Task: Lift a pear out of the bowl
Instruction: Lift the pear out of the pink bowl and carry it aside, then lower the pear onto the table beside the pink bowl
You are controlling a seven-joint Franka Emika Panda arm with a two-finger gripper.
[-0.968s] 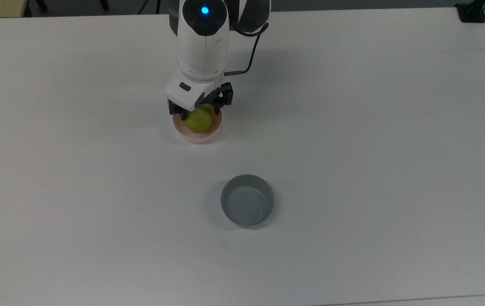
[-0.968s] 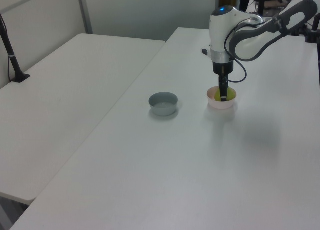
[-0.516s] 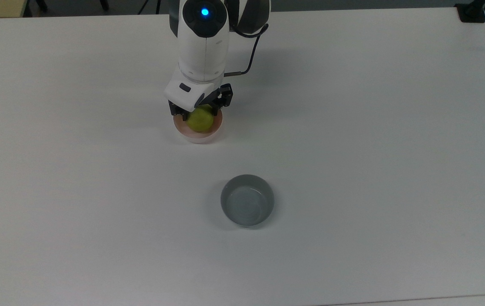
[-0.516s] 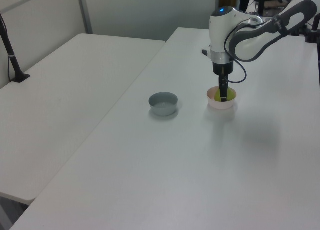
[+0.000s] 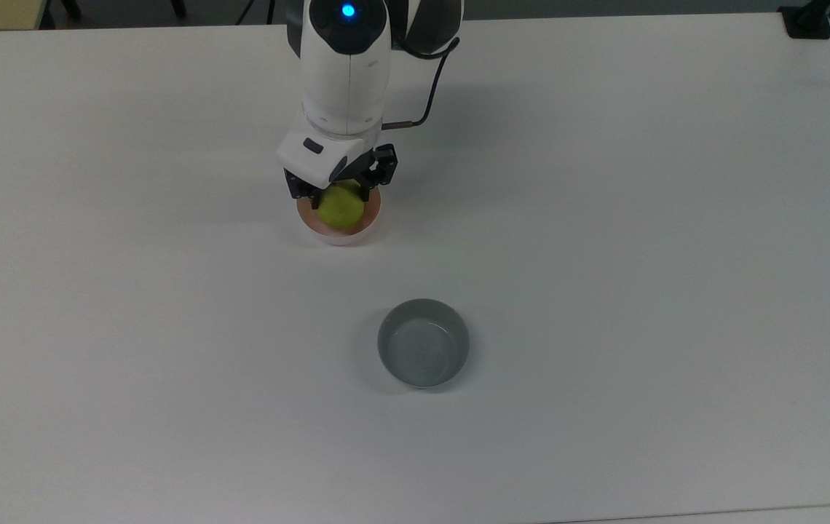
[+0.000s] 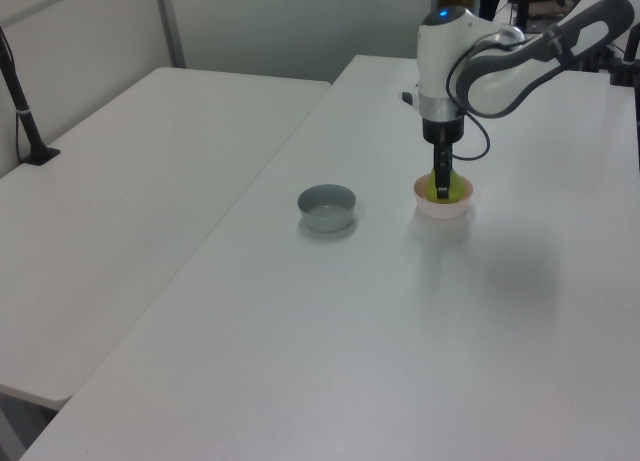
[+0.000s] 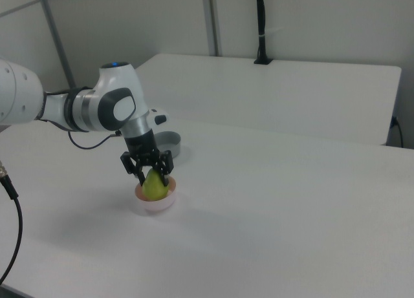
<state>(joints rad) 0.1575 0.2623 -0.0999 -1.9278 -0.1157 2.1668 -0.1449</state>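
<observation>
White table (image 5: 604, 218) carried two bowls; the pincer (image 7: 152, 175) had clamped the pear (image 7: 154, 185) near its top, just above the pink bowl (image 7: 155, 202) toward the table's far edge, presumably to lift it straight out.

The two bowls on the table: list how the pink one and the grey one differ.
Colour: the pink bowl is pale pink with a whitish rim; the grey bowl is plain grey.
Contents: the pink bowl has the pear in it, gripped by the gripper; the grey bowl holds nothing.
Place: in the top view the pink bowl sits under the arm, the grey bowl lower and to the right.
Both are small, round and upright.
</observation>
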